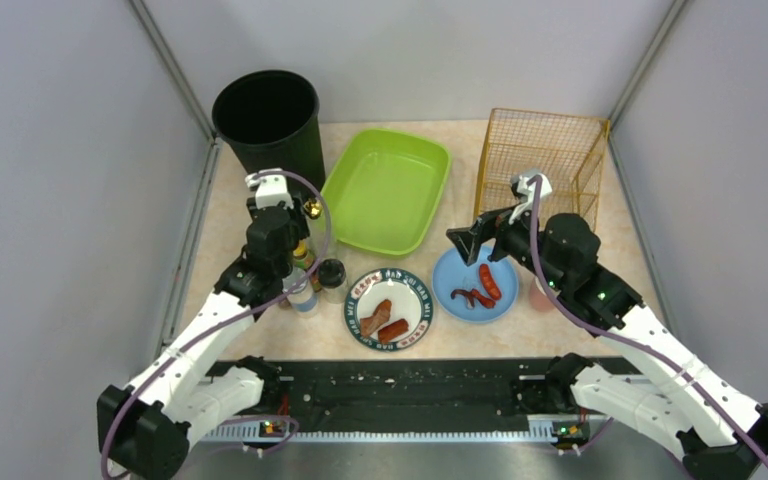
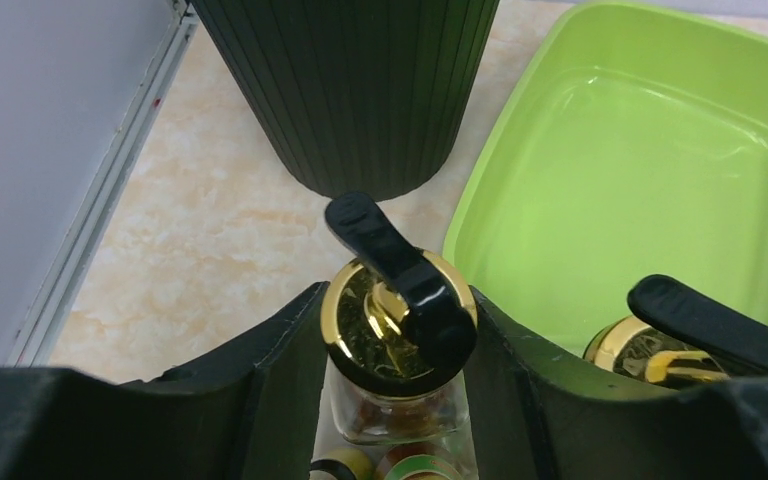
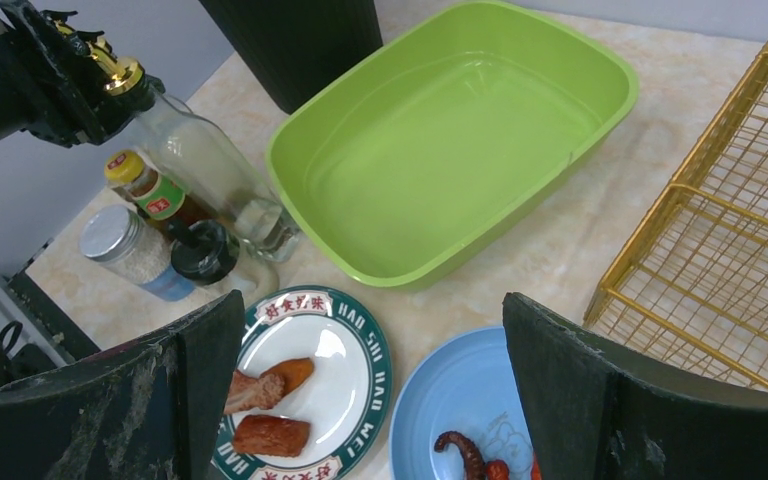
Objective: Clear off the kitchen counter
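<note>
The kitchen counter (image 1: pixel 620 250) is the pale marbled tabletop that fills the enclosure, from the black rail strip (image 1: pixel 410 385) at the near edge to the back wall. It is a fixed, rigid slab and is not itself gripped. Judging from the task, handling applies to the items standing on it.

Items on the counter:
- A black bin (image 1: pixel 265 115) stands at the far left, with a green tray (image 1: pixel 385 190) beside it.
- A gold wire basket (image 1: pixel 540 150) stands at the far right.
- Nearer the arms, a patterned plate (image 1: pixel 415 290) carries sausage pieces (image 1: pixel 385 320).
- Beside it, a blue plate (image 1: pixel 455 275) carries red sausages (image 1: pixel 482 288).
- A cluster of condiment containers stands at the left.

Left gripper (image 2: pixel 395 385): the fingers are closed against both sides of a glass bottle (image 2: pixel 395 415), just below its gold cap (image 2: pixel 360 340) (contact looks firm, though the pads are hidden). The glass is likely heavy, smooth and breakable. The narrow section under the cap is the sound place to hold, with the bottle kept upright. A second gold-capped bottle (image 2: pixel 650 355) stands just beside it.

Right gripper (image 3: pixel 370 310): the fingers are spread wide, holding nothing, and hover near the far rim of the blue plate. The plates are probably stiff and slick. Take hold at the rim and keep the plate level so that food does not slide off.
</note>
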Tool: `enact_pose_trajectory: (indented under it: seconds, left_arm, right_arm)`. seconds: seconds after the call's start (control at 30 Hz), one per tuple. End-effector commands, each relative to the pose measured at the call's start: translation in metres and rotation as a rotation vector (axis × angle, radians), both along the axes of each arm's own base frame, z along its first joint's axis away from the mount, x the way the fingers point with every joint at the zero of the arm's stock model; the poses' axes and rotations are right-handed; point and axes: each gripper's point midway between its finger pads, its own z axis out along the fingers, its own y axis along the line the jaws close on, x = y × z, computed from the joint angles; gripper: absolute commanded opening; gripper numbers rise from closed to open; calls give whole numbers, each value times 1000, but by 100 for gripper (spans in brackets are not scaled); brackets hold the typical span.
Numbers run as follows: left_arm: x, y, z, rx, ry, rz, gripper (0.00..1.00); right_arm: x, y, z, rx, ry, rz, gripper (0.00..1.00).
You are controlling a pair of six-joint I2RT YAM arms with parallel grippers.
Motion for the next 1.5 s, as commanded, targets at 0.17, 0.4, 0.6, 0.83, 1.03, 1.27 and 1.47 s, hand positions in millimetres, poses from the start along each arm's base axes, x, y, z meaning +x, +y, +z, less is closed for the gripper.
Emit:
enact_pose_trajectory:
  seconds: [0.17,0.4,0.6,0.83,1.03,1.27,1.47]
  left_arm:
    - [8,0,8,-9,-52,19,29]
    - [6,6,18,4,-82,41,0]
    - [7,14,47,25,-139,78,0]
    - [1,17,92,23,-217,69,0]
    - [-10,22,134,41,-262,55,0]
    - [-24,23,192,28,-361,21,0]
    - [-23,21,245,57,-425,1,0]
  right_arm:
    - [-2,5,7,28,-16,18,98]
    - [-4,9,6,30,-10,42,98]
    - [-4,11,9,36,-3,47,98]
    - [-5,9,17,46,-9,39,98]
    - [-5,7,20,40,-7,32,98]
    - [-4,12,23,48,-4,47,97]
    - [-2,13,31,47,-8,46,97]
